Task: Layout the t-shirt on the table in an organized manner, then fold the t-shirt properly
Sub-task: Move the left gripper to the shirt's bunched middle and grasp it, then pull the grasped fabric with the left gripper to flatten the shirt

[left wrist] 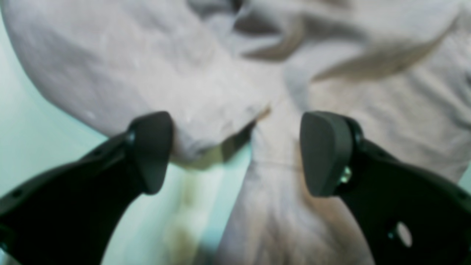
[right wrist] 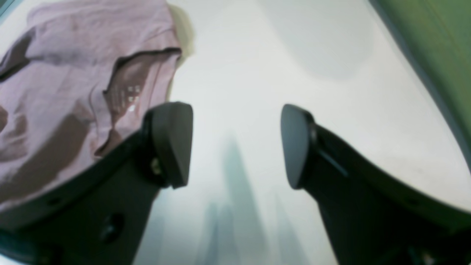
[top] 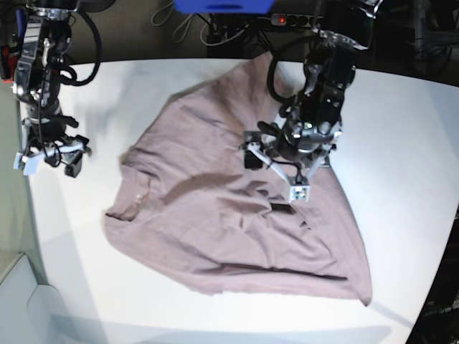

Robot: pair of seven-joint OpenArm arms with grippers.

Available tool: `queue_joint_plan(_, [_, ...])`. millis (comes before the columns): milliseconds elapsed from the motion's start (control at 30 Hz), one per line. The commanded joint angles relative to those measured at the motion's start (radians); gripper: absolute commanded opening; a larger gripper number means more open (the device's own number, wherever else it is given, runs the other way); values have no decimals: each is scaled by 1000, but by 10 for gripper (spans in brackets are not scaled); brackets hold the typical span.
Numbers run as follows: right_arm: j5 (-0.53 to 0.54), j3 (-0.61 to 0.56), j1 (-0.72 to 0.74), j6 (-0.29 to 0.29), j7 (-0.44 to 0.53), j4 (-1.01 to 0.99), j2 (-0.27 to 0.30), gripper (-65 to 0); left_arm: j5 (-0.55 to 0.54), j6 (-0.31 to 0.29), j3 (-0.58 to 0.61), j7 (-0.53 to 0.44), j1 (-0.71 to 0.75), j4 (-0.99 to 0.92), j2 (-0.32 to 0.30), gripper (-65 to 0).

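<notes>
A dusty mauve shirt [top: 229, 215] lies spread but rumpled across the middle of a white table [top: 401, 143], taking up much of the surface. Its collar [top: 136, 193] points toward the left of the base view, and one long hem [top: 287, 276] runs along the near side. Soft wrinkles and a dark fold cross the centre of the cloth. The left gripper [top: 287, 168] hangs over the upper middle of the shirt with its jaws spread wide and nothing between them; its own close-up camera shows the left gripper [left wrist: 235, 154] above a folded edge of the fabric, with a sliver of bare table beneath. The right gripper [top: 51, 154] is off the shirt, over bare table near the far-left edge, also released and empty; its wrist view shows the collar [right wrist: 125, 81] just to one side. The shirt looks only partly laid out, so flattening seems to be the step in hand. To do it well, each gripper would likely pinch only a single layer at an outer edge and pull gently outward, smoothing the wrinkles without dragging the whole shirt across the table.
</notes>
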Motion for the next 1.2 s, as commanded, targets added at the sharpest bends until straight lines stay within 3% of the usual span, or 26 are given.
queue_joint_plan(0, [9, 6, 11, 11, 27, 15, 12, -269, -6, 27, -2, -11, -24, 13, 5, -122])
queue_joint_plan(167, [9, 6, 22, 11, 24, 14, 10, -269, -6, 27, -2, -12, -79, -99, 5, -122])
queue_joint_plan(433, [11, 8, 14, 11, 25, 12, 10, -269, -6, 24, -2, -46, -74, -120, 3, -127])
queue_joint_plan(467, [11, 8, 14, 11, 25, 12, 10, -269, -6, 24, -2, -46, -74, -120, 2, -147])
queue_joint_plan(533, [11, 9, 14, 11, 25, 12, 10, -269, -6, 21, -2, -46, -76, -120, 0, -248])
queue_joint_plan(667, [11, 8, 14, 11, 25, 12, 10, -269, -9, 19, -6, -52, -79, -120, -1, -559])
queue_joint_plan(933, [11, 9, 14, 11, 25, 12, 12, -269, -11, 22, -16, -52, -73, -73, -4, -612])
queue_joint_plan(1000, [11, 11, 14, 11, 25, 12, 13, -269, -12, 24, -62, -52, -42, 1, -1, -650])
queue_joint_plan(1167, [11, 11, 14, 11, 25, 12, 15, -269, -17, 21, -189, -52, 18, 223, 3, -647])
